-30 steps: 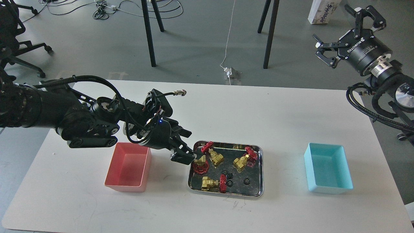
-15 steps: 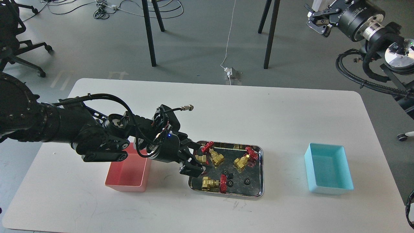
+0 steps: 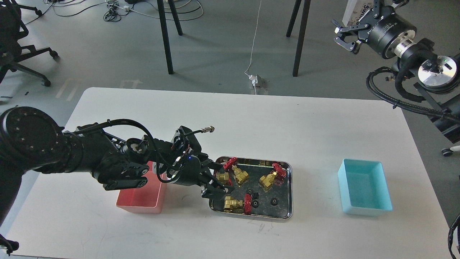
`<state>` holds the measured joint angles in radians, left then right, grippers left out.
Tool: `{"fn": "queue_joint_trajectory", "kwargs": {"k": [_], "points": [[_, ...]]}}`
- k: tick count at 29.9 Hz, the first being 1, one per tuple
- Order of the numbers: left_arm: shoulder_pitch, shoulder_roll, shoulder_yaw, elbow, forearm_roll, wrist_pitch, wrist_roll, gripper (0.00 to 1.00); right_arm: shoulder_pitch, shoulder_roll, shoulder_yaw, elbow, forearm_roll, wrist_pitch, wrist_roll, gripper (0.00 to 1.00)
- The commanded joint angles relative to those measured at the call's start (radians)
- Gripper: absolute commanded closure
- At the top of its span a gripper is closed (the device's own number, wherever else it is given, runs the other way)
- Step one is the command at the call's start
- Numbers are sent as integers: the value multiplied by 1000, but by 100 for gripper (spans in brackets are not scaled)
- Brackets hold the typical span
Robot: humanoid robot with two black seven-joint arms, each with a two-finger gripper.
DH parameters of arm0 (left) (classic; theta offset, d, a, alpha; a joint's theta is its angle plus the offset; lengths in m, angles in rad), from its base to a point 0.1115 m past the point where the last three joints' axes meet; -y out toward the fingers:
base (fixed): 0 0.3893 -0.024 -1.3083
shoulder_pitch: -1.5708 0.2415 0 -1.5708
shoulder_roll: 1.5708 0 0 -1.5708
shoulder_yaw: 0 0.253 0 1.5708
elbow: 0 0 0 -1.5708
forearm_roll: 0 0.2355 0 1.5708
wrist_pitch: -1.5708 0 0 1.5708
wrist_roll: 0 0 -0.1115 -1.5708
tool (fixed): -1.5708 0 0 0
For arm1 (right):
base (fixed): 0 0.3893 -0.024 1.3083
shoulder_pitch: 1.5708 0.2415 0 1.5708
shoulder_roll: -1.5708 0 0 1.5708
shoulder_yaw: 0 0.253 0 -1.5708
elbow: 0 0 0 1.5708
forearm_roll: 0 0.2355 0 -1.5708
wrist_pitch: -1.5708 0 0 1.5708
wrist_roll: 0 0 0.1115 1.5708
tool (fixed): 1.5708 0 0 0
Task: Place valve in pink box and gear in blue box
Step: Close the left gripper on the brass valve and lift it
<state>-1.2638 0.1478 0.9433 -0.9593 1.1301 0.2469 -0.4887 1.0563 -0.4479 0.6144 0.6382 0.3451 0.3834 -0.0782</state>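
Observation:
A shiny steel tray [image 3: 289, 190] holds several brass valves with red handwheels and several tiny black gears [image 3: 274, 201]. My left gripper [image 3: 215, 180] is at the tray's left end, open, with its fingers on either side of the leftmost valve [image 3: 222, 177]. Other valves lie at the upper middle [image 3: 239, 173], the right [image 3: 270, 178] and the front [image 3: 234, 203]. The pink box [image 3: 138, 198] sits left of the tray, partly under my left arm. The blue box [image 3: 363, 187] sits at the right, with nothing in it. My right gripper [image 3: 355, 21] is open, high off the table at the top right.
The white table [image 3: 287, 126] carries the tray and both boxes. Chair and table legs [image 3: 165, 36], floor cables and a white carton [image 3: 354, 12] lie beyond the far edge. My right arm's cables [image 3: 395, 97] hang by the table's right edge.
My left gripper has moved right and down from the tray's left rim, so its fingers now straddle the leftmost valve. My right arm has lifted up and away from the table.

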Motion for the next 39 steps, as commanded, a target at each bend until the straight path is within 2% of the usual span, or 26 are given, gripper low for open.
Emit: {"fn": "queue_joint_trajectory", "kwargs": {"k": [1, 7, 12, 18, 31, 36, 38, 39], "points": [[1, -1, 0, 2, -1, 2, 0, 21, -7, 0, 1, 1, 0, 0, 0, 0], [3, -1, 0, 10, -1, 12, 0, 33, -22, 2, 4, 3, 2, -5, 0, 0], [29, -2, 2, 50, -1, 87, 0, 43, -22, 0, 2, 3, 0, -8, 0, 0], [46, -4, 3, 71, 3, 97, 0, 53, -36, 0, 2, 3, 0, -8, 0, 0], [53, -4, 5, 60, 13, 103, 0, 54, -42, 0, 2, 1, 0, -9, 0, 0], [53, -2, 5, 60, 13, 104, 0, 59, -48, 0, 2, 0, 0, -9, 0, 0], [53, -2, 5, 59, 13, 104, 0, 66, -56, 0, 2, 0, 0, -9, 0, 0], [53, -1, 8, 59, 13, 103, 0, 73, -58, 0, 2, 0, 0, -11, 0, 0]]}}
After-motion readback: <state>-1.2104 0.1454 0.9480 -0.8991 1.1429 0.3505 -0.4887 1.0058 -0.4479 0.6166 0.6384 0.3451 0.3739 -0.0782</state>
